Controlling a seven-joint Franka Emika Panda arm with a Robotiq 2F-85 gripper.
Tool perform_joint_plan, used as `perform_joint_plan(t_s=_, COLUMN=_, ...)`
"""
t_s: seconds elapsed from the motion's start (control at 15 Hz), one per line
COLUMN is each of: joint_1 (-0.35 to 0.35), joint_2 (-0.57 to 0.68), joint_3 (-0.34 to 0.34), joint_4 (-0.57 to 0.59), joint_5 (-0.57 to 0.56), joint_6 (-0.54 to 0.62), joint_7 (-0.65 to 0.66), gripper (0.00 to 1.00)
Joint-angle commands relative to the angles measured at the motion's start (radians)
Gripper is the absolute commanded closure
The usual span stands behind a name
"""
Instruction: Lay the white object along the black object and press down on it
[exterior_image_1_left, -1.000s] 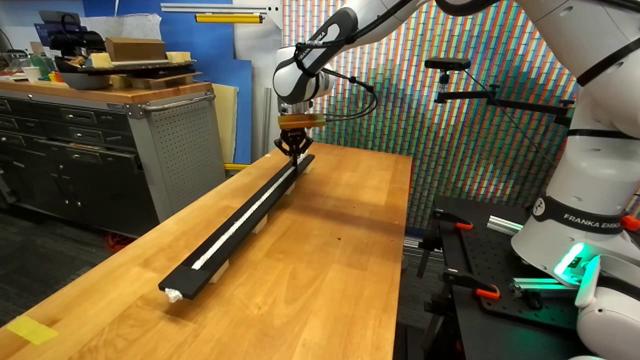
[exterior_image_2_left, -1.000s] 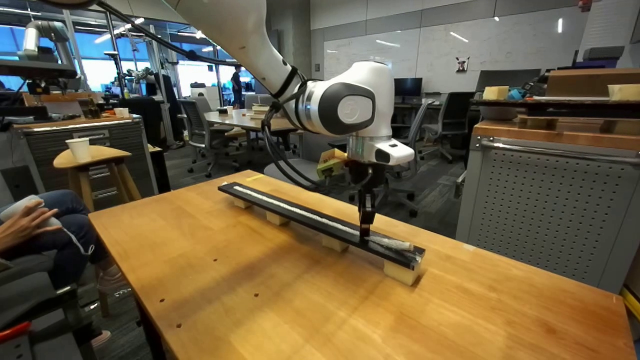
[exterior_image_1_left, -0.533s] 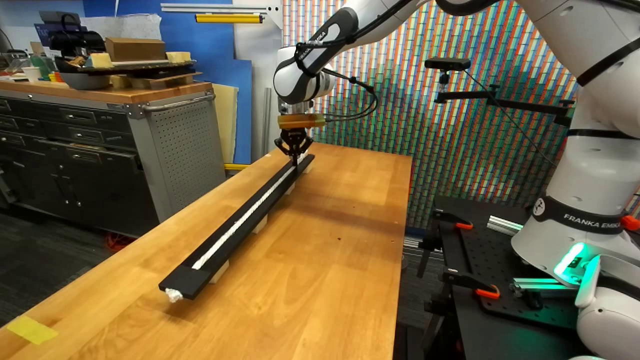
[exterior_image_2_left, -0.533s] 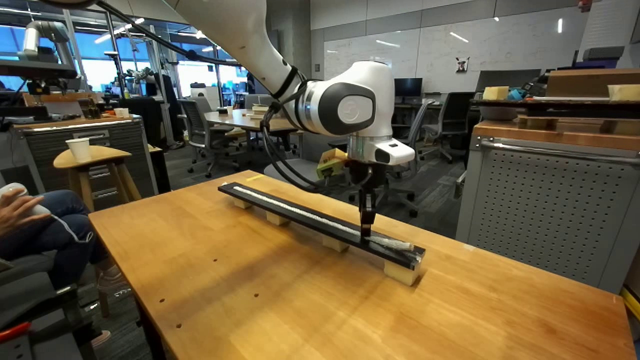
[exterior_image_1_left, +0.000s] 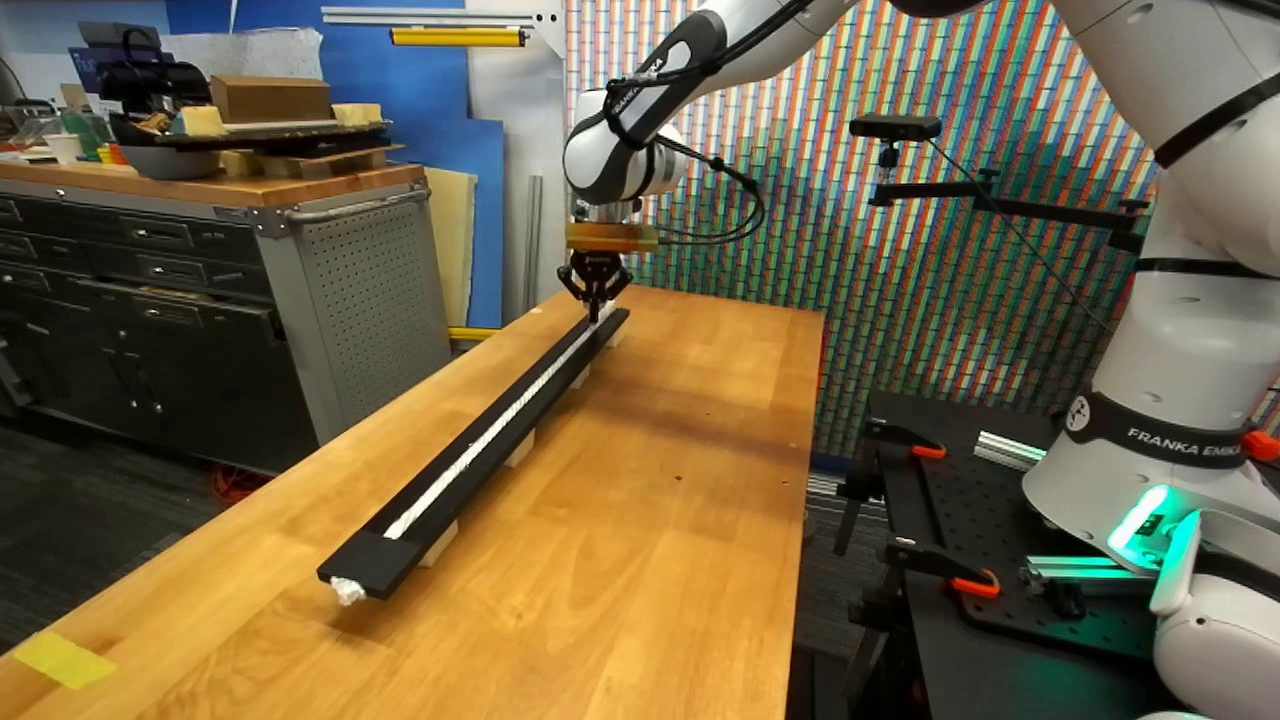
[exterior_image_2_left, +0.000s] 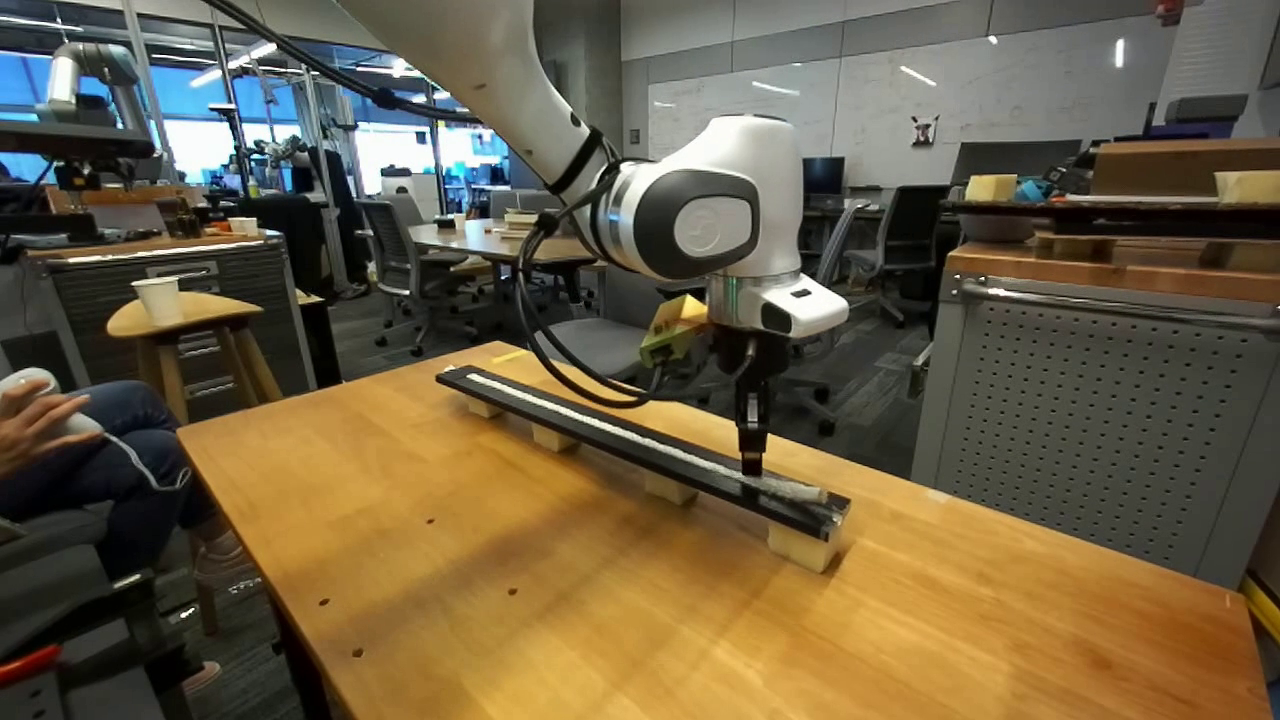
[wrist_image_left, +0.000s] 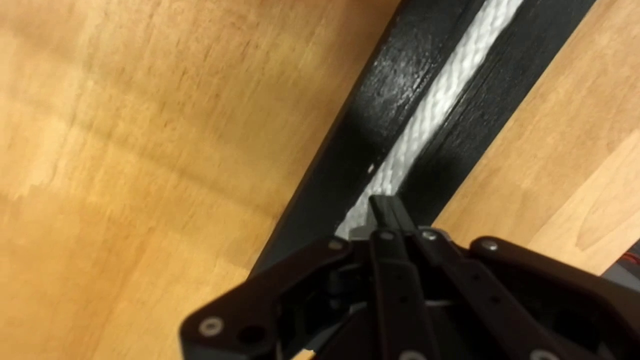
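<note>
The black rail (exterior_image_1_left: 370, 565) lies across the wooden table; it also shows in an exterior view (exterior_image_2_left: 640, 456) and in the wrist view (wrist_image_left: 362, 145). The white cord (exterior_image_1_left: 490, 432) lies along its groove, and the wrist view shows the twisted cord (wrist_image_left: 440, 100) sitting in it. In an exterior view, the cord's loose end (exterior_image_2_left: 800, 491) lies on top near the rail's end. My gripper (exterior_image_2_left: 752, 468) has its fingers together with nothing between them. Its tips (wrist_image_left: 386, 199) are right over the cord, near that loose end; I cannot tell whether they touch it. The fingers hide a bit of the cord.
Small wooden blocks (exterior_image_2_left: 800, 546) hold the rail above the table (exterior_image_2_left: 420, 560). Yellow tape (exterior_image_1_left: 64, 659) is at a table corner. A grey cabinet (exterior_image_2_left: 1100, 400) stands beyond the table's edge. A seated person (exterior_image_2_left: 60, 430) is beside the table.
My shut gripper has risen slightly and moved along the rail toward the cord's loose end. More of the cord shows lying in the groove behind it. The rail has not moved.
</note>
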Motion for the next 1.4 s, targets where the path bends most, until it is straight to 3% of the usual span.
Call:
perform_joint_plan(t_s=0.0, joint_1=-0.013, joint_2=-0.033, joint_3=-0.002, joint_4=-0.042, joint_5=0.032, joint_6=0.027, joint_7=0.002, gripper=1.00)
perform_joint_plan(t_s=0.87, joint_1=-0.029, joint_2=0.106, joint_3=-0.002, joint_4=0.158, joint_5=0.017, joint_6=-0.181, joint_7=0.015, gripper=1.00)
perform_joint_plan(t_s=1.33, joint_1=-0.022, joint_2=0.008, joint_3=0.000, joint_4=0.027, joint_5=0.036, joint_6=-0.061, joint_7=0.002, gripper=1.00)
